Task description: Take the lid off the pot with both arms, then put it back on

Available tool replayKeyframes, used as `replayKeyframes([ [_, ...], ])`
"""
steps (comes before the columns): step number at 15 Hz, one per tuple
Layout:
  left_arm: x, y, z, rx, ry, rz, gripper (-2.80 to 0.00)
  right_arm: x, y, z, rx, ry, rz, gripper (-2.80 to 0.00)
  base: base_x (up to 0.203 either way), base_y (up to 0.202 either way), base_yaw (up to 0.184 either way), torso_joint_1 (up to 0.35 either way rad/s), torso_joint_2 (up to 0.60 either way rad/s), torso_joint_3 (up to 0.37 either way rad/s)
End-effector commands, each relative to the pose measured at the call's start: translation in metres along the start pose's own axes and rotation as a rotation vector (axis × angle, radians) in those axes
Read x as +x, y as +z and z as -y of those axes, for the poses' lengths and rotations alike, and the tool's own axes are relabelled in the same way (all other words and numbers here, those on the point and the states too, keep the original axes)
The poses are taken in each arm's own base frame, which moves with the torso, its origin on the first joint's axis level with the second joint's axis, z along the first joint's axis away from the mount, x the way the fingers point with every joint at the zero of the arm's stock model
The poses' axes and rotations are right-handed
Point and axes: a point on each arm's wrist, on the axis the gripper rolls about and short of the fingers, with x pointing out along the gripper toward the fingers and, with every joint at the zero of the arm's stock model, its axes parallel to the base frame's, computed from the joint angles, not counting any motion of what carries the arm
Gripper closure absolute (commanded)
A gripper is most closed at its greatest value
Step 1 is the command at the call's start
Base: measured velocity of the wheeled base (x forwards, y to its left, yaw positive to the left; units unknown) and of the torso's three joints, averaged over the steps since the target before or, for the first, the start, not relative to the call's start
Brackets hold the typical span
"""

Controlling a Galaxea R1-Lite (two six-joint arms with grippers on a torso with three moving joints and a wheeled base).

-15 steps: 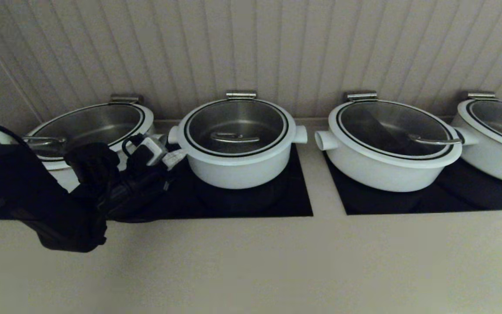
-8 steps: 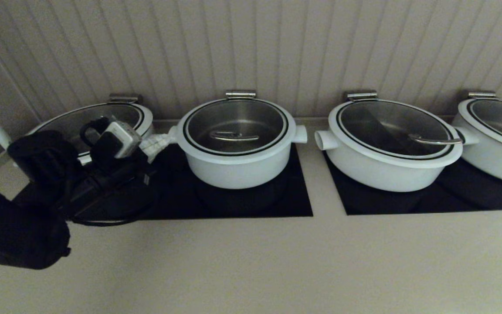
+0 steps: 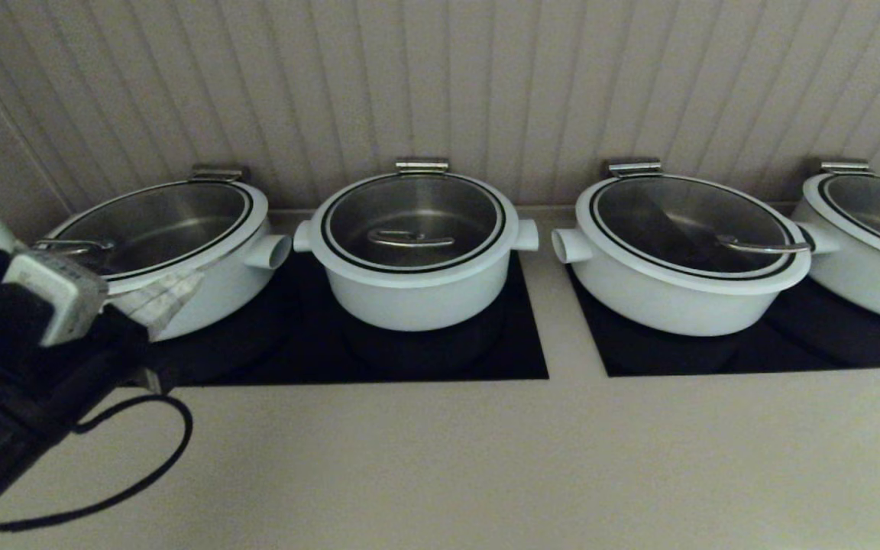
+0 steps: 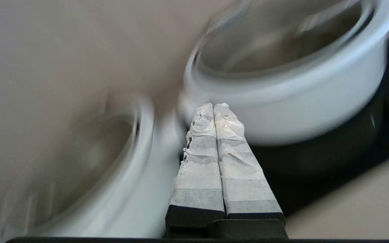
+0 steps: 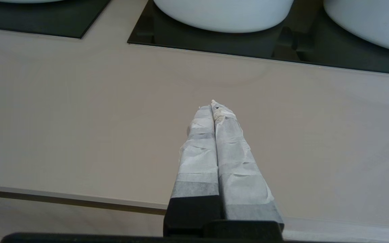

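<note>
The pot (image 3: 417, 302) stands on a black hob panel, second from the left. The lid (image 3: 415, 206) sits closed on it, its steel handle (image 3: 412, 239) at the centre. My left gripper (image 3: 180, 289) is shut and empty. It hangs at the far left, in front of the leftmost wide pot and well left of the pot's left stub handle (image 3: 302, 236). In the left wrist view the shut gripper (image 4: 213, 106) points between two blurred white pots. My right gripper (image 5: 213, 105) is shut and empty, low over the counter near its front edge. It is out of the head view.
Wider white pots with lids stand left (image 3: 211, 275), right (image 3: 684, 298) and far right (image 3: 868, 283) of the pot. Black hob panels (image 3: 455, 359) lie under them. The beige counter (image 3: 486, 458) runs in front, a panelled wall behind. A black cable (image 3: 142, 477) loops off my left arm.
My left arm has drawn back to the left and up, from beside the pot's left stub handle to the far left of the view. Pot and lid have not moved.
</note>
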Motion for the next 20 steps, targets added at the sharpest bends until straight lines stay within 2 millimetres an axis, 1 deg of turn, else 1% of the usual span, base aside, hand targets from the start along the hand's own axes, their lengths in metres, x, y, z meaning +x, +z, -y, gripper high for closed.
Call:
replayKeyframes([
  [1,-0.053,-0.006,0.009,-0.137,0.168,-0.108,0.0,0.0,0.0,0.0,-0.001,0.001,-0.001,0.0,0.0,0.0,0.0,0.0,0.0,0.0],
  [2,-0.066,-0.012,0.012,-0.211,0.218,-0.185,0.0,0.0,0.0,0.0,-0.001,0.001,-0.001,0.0,0.0,0.0,0.0,0.0,0.0,0.0],
  [4,-0.089,-0.014,0.017,-0.297,0.259,-0.269,0.0,0.0,0.0,0.0,-0.001,0.001,-0.001,0.0,0.0,0.0,0.0,0.0,0.0,0.0],
  [6,-0.124,-0.019,0.027,-0.334,0.253,-0.356,0.0,0.0,0.0,0.0,-0.001,0.001,-0.001,0.0,0.0,0.0,0.0,0.0,0.0,0.0],
  [8,-0.162,-0.022,0.037,-0.358,0.226,-0.331,0.0,0.0,0.0,0.0,0.0,0.003,-0.001,0.0,0.0,0.0,0.0,0.0,0.0,0.0],
  [10,-0.188,-0.033,0.049,-0.378,0.186,-0.354,0.0,0.0,0.0,0.0,0.0,0.003,-0.001,0.0,0.0,0.0,0.0,0.0,0.0,0.0],
  [11,-0.197,-0.039,0.054,-0.39,0.163,-0.386,0.0,0.0,0.0,0.0,0.0,0.003,-0.001,0.0,0.0,0.0,0.0,0.0,0.0,0.0],
  [12,-0.204,-0.045,0.06,-0.401,0.144,-0.427,0.0,0.0,0.0,0.0,0.0,0.003,-0.001,0.0,0.0,0.0,0.0,0.0,0.0,0.0],
  [15,-0.217,-0.046,0.064,-0.347,0.178,-0.273,0.0,0.0,0.0,0.0,0.0,0.003,-0.001,0.0,0.0,0.0,0.0,0.0,0.0,0.0],
  [16,-0.216,-0.045,0.064,-0.314,0.19,-0.228,0.0,0.0,0.0,0.0,0.0,0.003,-0.001,0.0,0.0,0.0,0.0,0.0,0.0,0.0],
  [20,-0.216,-0.045,0.064,-0.284,0.156,-0.216,0.0,0.0,0.0,0.0,0.006,0.003,-0.001,0.0,0.0,0.0,0.0,0.0,0.0,0.0],
])
